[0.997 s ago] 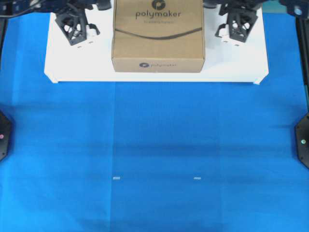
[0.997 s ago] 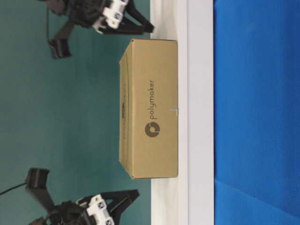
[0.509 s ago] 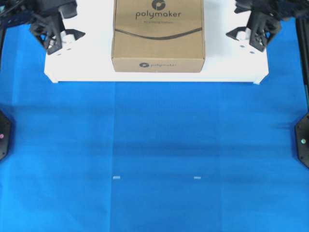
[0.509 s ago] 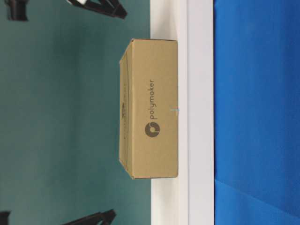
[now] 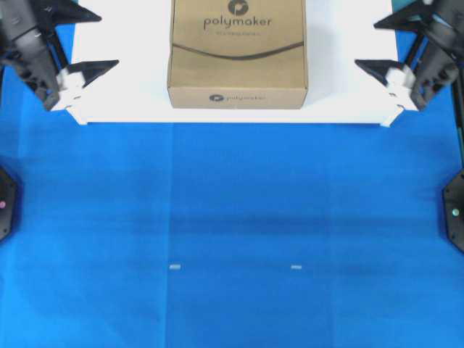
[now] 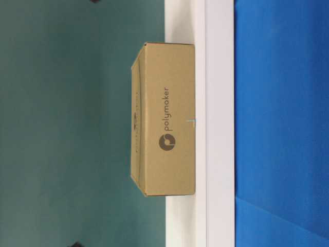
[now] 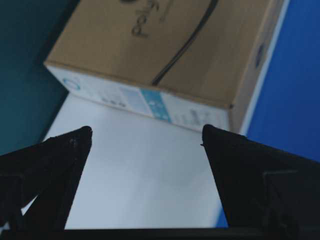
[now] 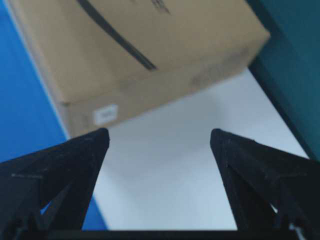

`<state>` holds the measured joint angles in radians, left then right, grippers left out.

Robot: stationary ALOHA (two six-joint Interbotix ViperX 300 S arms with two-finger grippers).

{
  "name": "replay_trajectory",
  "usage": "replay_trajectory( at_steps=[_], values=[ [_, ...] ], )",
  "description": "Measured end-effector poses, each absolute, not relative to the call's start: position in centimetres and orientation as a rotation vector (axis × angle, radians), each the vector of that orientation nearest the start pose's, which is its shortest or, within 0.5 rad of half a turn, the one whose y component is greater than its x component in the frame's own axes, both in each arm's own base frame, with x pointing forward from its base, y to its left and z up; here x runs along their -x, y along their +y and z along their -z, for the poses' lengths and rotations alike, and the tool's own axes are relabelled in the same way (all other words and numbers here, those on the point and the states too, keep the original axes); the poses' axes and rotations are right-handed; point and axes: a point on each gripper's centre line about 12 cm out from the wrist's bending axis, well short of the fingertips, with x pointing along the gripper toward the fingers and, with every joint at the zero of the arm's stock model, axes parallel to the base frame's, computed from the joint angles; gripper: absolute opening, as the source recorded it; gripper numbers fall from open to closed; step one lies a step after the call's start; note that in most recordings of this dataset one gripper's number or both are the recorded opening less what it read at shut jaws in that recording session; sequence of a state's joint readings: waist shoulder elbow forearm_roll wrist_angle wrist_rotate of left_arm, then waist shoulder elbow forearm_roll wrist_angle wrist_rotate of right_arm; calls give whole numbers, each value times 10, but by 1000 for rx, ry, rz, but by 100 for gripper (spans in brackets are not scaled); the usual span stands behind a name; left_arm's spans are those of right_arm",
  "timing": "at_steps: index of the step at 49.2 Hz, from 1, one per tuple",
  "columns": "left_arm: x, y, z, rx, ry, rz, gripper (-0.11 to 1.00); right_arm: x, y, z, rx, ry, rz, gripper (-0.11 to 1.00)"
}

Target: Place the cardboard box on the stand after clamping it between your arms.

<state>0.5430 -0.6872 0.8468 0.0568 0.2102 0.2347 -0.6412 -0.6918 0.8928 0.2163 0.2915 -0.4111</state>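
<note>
The brown cardboard box (image 5: pixel 238 54) with the "polymaker" logo lies flat on the white stand (image 5: pixel 348 101), in the middle of its width. My left gripper (image 5: pixel 109 39) hangs open over the stand's left end, well apart from the box. Over the right end my right gripper (image 5: pixel 365 45) is open too, also clear of the box. In the left wrist view the box (image 7: pixel 165 45) lies beyond the open gripper (image 7: pixel 146 131) across bare stand top (image 7: pixel 145 170). The right wrist view shows the same: box (image 8: pixel 140 50), stand (image 8: pixel 170 170), open gripper (image 8: pixel 159 132). At table level only the box (image 6: pixel 164 121) and stand (image 6: pixel 213 123) show.
A blue cloth (image 5: pixel 232 232) covers the table in front of the stand, with two small grey marks (image 5: pixel 175 267) (image 5: pixel 296 267) on it. Black arm bases sit at the left edge (image 5: pixel 6 203) and right edge (image 5: pixel 455 210). A teal wall stands behind the stand.
Both grippers have drawn outward from beside the box to the stand's ends and left the table-level view. The box has not moved.
</note>
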Motion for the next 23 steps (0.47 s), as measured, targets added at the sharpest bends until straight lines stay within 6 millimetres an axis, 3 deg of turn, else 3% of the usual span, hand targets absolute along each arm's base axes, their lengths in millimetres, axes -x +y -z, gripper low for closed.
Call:
replay_trajectory(
  at_steps=[10, 23],
  values=[
    [-205, 113, -320, -124, 328, -474, 87, -183, -116, -299, 41, 383, 502, 97],
    [-185, 85, -328, -83, 220, -419, 87, -154, -81, -309, 84, 241, 447, 97]
  ],
)
